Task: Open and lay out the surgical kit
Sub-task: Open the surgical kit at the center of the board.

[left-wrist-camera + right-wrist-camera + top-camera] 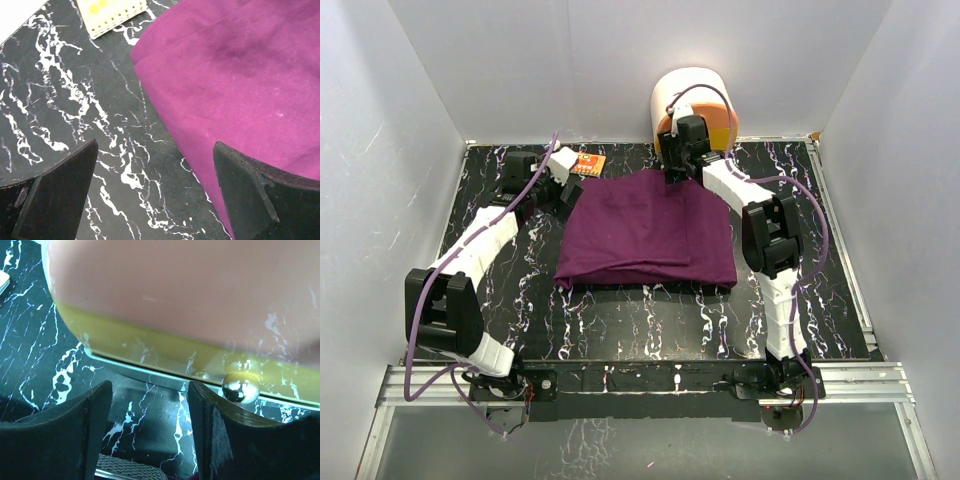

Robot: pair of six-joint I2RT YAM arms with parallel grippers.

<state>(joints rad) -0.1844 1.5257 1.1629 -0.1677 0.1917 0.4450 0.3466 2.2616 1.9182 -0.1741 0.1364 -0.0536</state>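
The purple cloth point(645, 230) lies folded over a bulky bundle in the middle of the black marble table point(620, 330). My left gripper point(565, 190) hovers at the cloth's far left corner. In the left wrist view the left gripper point(155, 155) is wide open, its right finger point(260, 195) over the cloth point(240, 75) edge and its left finger over bare table. My right gripper point(675, 178) is at the cloth's back edge. In the right wrist view the right gripper point(150, 390) is open and empty. A strip of silver wire-mesh tray point(130, 467) shows below it.
The white-and-orange drawer cabinet point(695, 100) stands at the back wall, right in front of the right gripper; its chrome knob point(240, 388) is by the right finger. A small flat orange-and-white packet point(588, 163) lies at the back left, also in the left wrist view point(112, 12).
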